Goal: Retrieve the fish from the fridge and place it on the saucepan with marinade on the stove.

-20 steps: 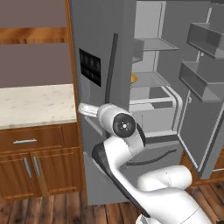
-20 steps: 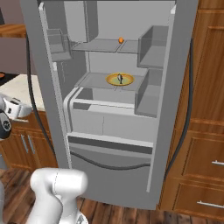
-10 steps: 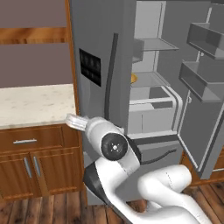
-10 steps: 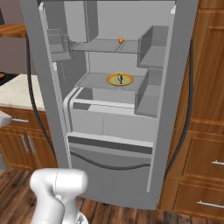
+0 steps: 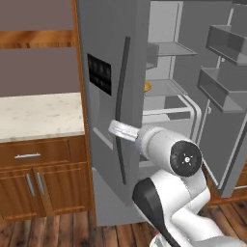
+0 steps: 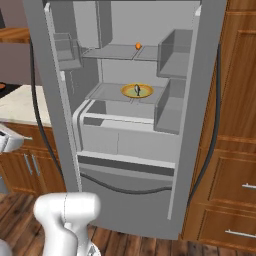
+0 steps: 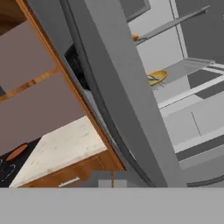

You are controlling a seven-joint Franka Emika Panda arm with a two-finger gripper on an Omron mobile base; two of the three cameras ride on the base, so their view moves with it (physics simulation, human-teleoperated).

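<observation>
Fish [image 6: 137, 90] lies on a yellow plate [image 6: 146, 92] inside the open fridge [image 6: 125, 150]; the hand [image 5: 120, 130], clenched on nothing, sits by the left door.

fish [image 6: 137, 90] on plate [image 6: 146, 92] | plate in fridge [image 6: 125, 150] | counter [image 5: 38, 116] left

A pale speckled stone countertop [image 5: 38, 116] is carried by brown wooden cabinets [image 5: 43, 183] with steel handles; dark wood plank flooring [image 6: 145, 245] is seen below.
</observation>
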